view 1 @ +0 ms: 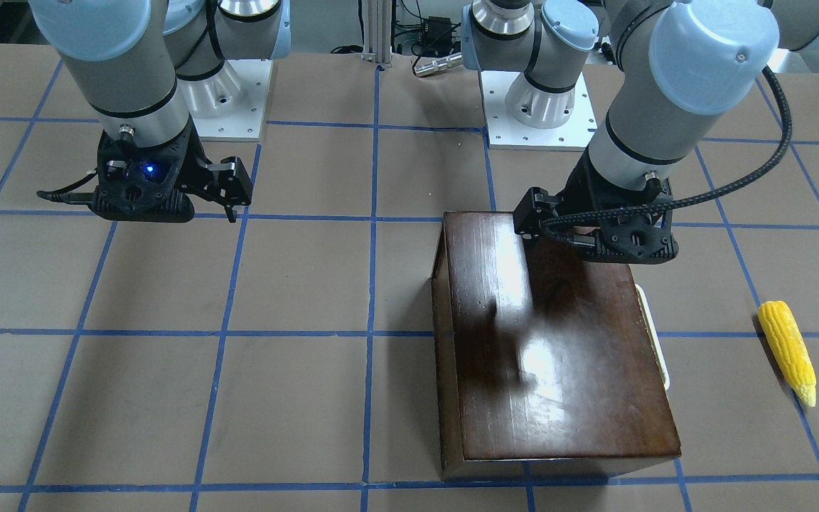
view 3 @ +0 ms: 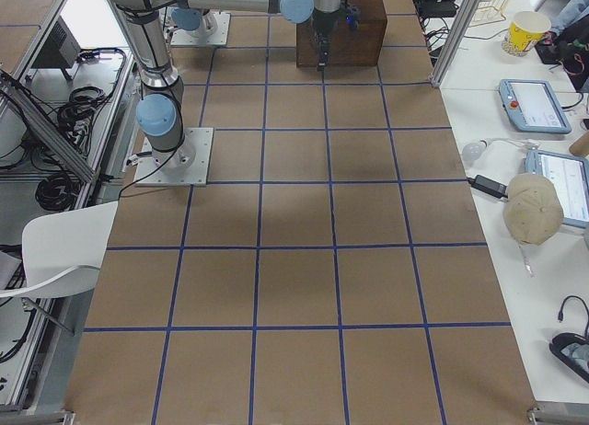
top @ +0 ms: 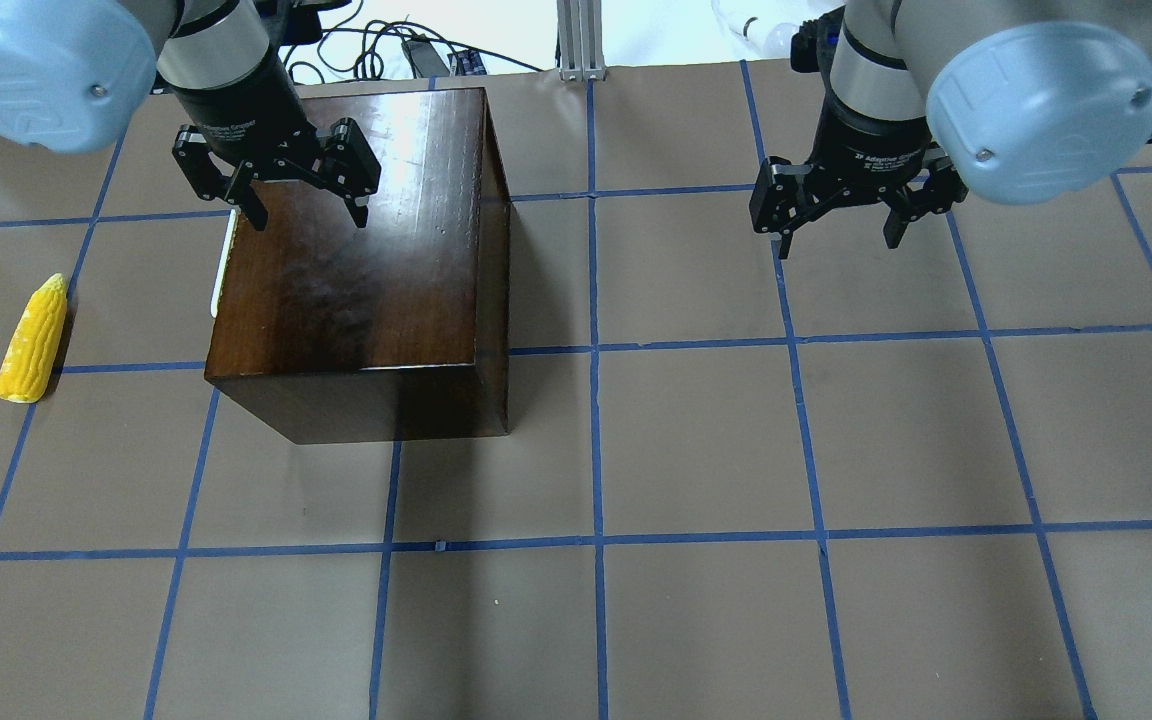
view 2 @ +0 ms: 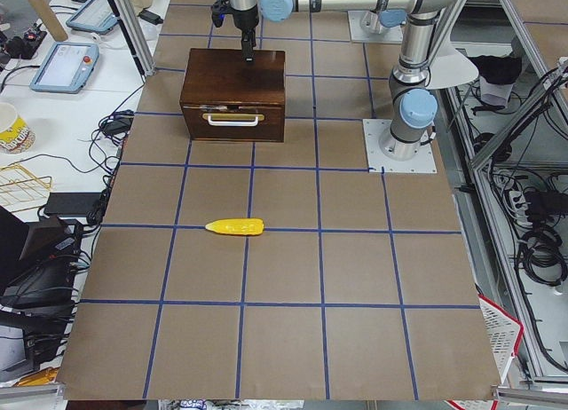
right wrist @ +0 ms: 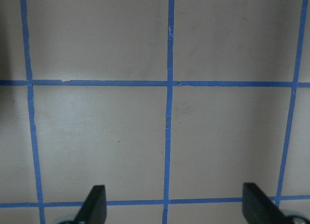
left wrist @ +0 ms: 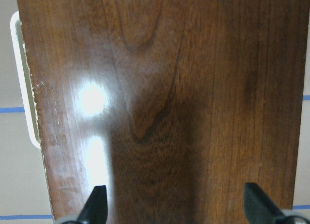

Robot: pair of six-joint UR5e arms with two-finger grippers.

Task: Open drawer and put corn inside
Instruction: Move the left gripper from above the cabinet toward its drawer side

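The glossy dark-brown box (top: 356,250) stands on the table. Its drawer (view 2: 232,123) is closed, with the cream handle (view 2: 232,119) on the side facing the corn. The yellow corn (top: 33,340) lies on the table left of the box, about one grid square from the handle; it also shows in the front view (view 1: 788,350). My left gripper (top: 304,215) is open and empty, hovering above the box top near its far handle-side edge. The left wrist view shows the box top (left wrist: 169,88) and the handle (left wrist: 24,88). My right gripper (top: 836,240) is open and empty above bare table.
The brown table carries a grid of blue tape (top: 593,345). The arm bases (view 1: 537,107) stand at the robot's edge. Side benches hold tablets (view 2: 62,66) and a cup (view 3: 526,29).
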